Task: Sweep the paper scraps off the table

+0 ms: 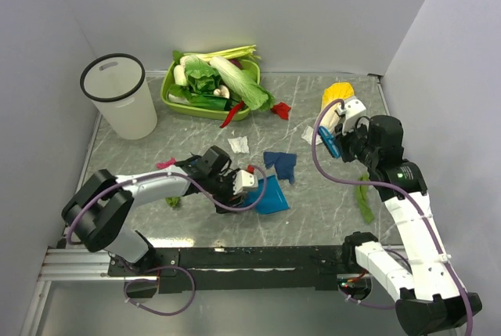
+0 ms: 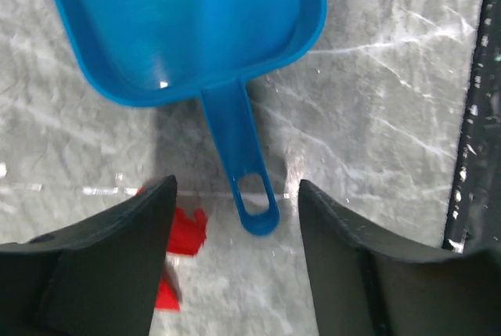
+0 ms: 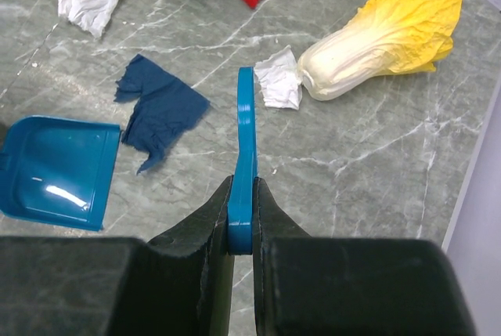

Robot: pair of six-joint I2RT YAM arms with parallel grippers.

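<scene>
**Scraps loose across mid-table, dustpan flat among them**

Hemmed in by white walls on three sides and by a black rail along the near edge of the table. Crowded at the far side: a white bucket in the left corner, a lime-green tray of vegetables beside it, a yellow cabbage towards the right wall. Open marble in the near strip ahead of the rail and between the two arms.

Paper scraps scattered over the middle: a dark blue piece just beyond the dustpan, white pieces further back, a red piece by the tray, a pink piece near the left arm.

Left arm stretched low and rightward, forearm close to the surface. Left claw spread wide on either side of the dustpan's looped handle, touching neither side of it. Right arm raised and folded back, wrist tipped down. Right claw pinched tight on a blue brush, seen edge-on.

Smooth, glossy blue plastic for the dustpan, shallow, with rounded corners. Crumpled, ragged-edged paper. Grey-green stone pattern with pale veins underneath.
</scene>
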